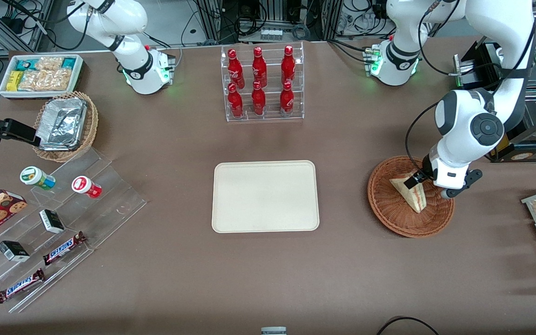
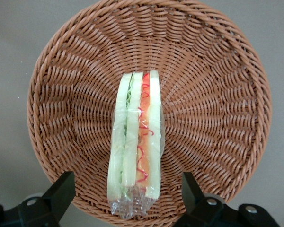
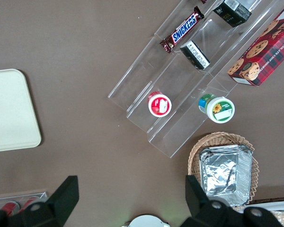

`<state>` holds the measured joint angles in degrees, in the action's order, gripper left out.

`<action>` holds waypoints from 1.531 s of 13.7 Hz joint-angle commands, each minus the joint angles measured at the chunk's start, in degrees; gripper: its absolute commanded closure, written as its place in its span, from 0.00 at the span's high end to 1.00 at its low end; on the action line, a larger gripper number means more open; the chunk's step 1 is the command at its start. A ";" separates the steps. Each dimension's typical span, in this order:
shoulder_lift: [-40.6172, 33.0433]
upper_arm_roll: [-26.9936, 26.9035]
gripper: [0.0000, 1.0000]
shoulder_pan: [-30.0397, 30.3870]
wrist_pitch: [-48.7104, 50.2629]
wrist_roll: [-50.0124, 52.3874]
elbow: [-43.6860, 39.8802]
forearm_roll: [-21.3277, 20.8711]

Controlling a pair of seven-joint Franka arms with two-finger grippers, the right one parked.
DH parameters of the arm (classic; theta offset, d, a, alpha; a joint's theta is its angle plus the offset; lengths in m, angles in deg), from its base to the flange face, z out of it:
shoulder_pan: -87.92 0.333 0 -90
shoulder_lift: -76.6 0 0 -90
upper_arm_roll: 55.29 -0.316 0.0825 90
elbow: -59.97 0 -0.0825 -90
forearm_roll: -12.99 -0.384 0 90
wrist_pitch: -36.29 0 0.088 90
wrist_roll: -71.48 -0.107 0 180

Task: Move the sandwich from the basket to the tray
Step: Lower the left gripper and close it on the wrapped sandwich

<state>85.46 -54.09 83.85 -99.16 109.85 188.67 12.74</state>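
Lying near the middle of the table [image 1: 342, 288], the tray [image 1: 265, 196] is the largest task thing, with nothing on it. Beside the tray, toward the working arm's end, sits the basket [image 1: 389, 204]. The sandwich [image 2: 135, 142] stands on its edge in the basket, wrapped in clear film. The gripper [image 2: 128, 194] hangs just above the sandwich, its fingers [image 2: 61, 191] spread wide on both sides of it, holding nothing.
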 commanded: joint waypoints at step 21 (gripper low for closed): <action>-0.42 0.74 0.00 -4.00 17.20 1.97 -12.39 -3.87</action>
<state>87.21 -53.46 82.27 -89.44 110.87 180.77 10.98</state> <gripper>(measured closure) 0.819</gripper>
